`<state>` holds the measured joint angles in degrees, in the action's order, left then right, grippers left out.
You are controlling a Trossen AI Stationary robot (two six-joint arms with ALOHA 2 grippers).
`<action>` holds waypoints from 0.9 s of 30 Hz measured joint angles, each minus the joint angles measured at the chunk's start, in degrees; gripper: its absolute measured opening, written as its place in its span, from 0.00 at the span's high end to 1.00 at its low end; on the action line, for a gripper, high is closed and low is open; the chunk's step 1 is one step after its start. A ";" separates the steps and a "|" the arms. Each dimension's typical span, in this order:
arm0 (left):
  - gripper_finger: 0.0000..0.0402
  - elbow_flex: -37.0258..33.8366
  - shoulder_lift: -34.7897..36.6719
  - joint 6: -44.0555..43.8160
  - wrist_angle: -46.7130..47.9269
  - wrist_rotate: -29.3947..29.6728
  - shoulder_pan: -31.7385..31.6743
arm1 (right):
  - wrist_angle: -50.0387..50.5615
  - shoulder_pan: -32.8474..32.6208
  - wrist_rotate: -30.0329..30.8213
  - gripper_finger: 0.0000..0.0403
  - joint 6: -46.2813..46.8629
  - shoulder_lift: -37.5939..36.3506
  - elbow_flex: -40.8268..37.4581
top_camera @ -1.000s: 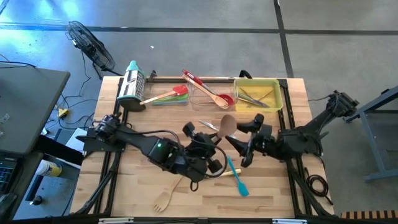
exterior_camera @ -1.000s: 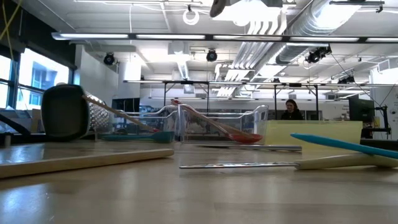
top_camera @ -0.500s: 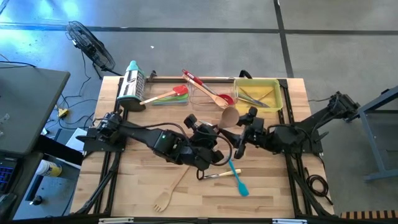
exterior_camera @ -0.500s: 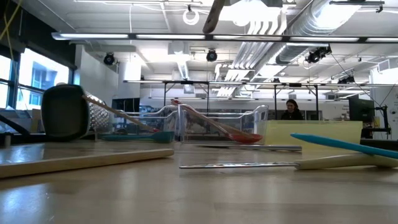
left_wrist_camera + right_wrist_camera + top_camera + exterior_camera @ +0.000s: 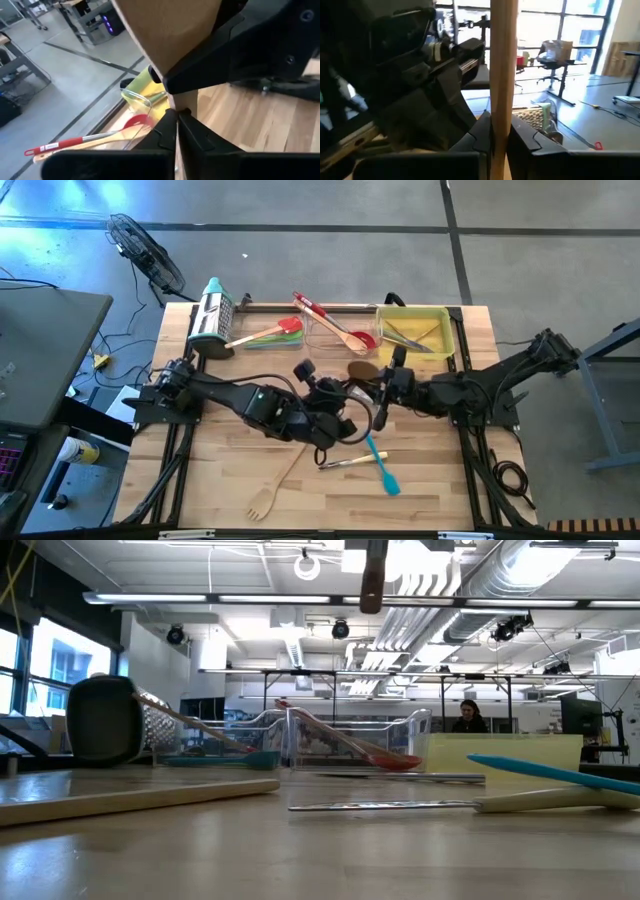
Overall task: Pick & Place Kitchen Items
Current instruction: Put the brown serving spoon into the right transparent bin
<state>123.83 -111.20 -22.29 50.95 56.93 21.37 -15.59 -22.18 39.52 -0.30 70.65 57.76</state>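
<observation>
- High view: the left gripper [image 5: 345, 393] and the right gripper [image 5: 383, 392] meet above the middle of the table [image 5: 230, 480], fingertips nearly touching. A wooden spoon [image 5: 362, 370] sits between them, its bowl just beyond the fingers toward the yellow tray [image 5: 445, 330]. Nearer than the fingers lie a blue spatula [image 5: 380, 464], a small knife [image 5: 345, 463] and a wooden fork [image 5: 270, 492]. Past them a clear tray [image 5: 322, 336] holds a red spoon [image 5: 352, 337]; beside it lie the red and green spatulas [image 5: 275, 333] and the steel grater [image 5: 211, 318].
- Low view: the wooden spoon's handle [image 5: 373, 575] hangs upright, high over the table. Below, the knife [image 5: 400, 806] and blue spatula [image 5: 550, 772] rest on the wood; a person [image 5: 467, 716] sits far off in the room.
- Left wrist view: the left arm's fingers [image 5: 165, 131] are pressed together on the spoon's handle, the broad wooden bowl [image 5: 170, 30] looming just past them, with the other arm's dark finger clamped across it.
- Right wrist view: the right arm's fingers [image 5: 482, 131] are closed narrow on the wooden handle [image 5: 503, 70], which stands straight up between them; the left arm's dark body is close alongside.
</observation>
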 joint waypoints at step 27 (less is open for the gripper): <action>0.95 0.00 -0.17 -2.39 25.32 -6.01 -0.01 | 28.52 9.33 6.80 0.95 -6.37 -19.43 0.04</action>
<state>123.83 -111.37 -24.68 76.27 50.92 21.37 12.94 -12.85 46.31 -6.66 51.22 57.80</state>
